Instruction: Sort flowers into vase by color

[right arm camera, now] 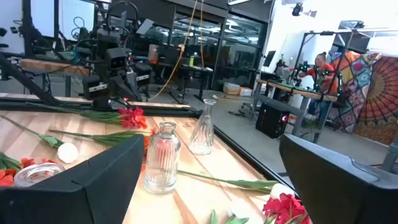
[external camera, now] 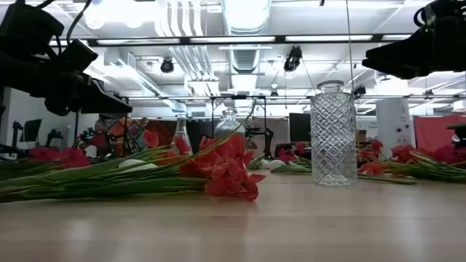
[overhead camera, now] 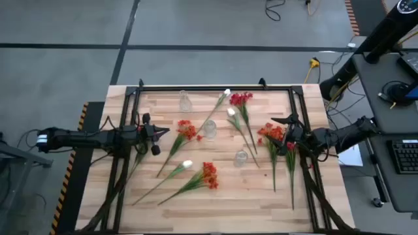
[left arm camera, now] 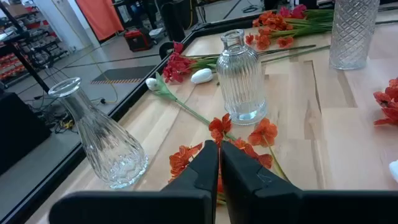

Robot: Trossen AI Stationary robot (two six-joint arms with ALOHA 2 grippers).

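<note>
Flowers (overhead camera: 208, 175) scattered — three vases (overhead camera: 241, 157) between arms.

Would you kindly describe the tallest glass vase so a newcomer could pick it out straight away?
Start at the wooden table and look toward the right gripper. Just in front of it stands the tall straight-sided clear glass vase with a diamond-cut pattern. Unlike the ribbed bottle-shaped glass vase and the flared glass vase, it is cylindrical and crosshatched.

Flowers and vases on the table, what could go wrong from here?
1. The right end effector is open over red and orange flowers lying side by side; it may lift two colours at once.
2. The glass vases stand among crossing stems; a dragged stem could tip one.
3. The left end effector is shut and holds nothing.
</note>
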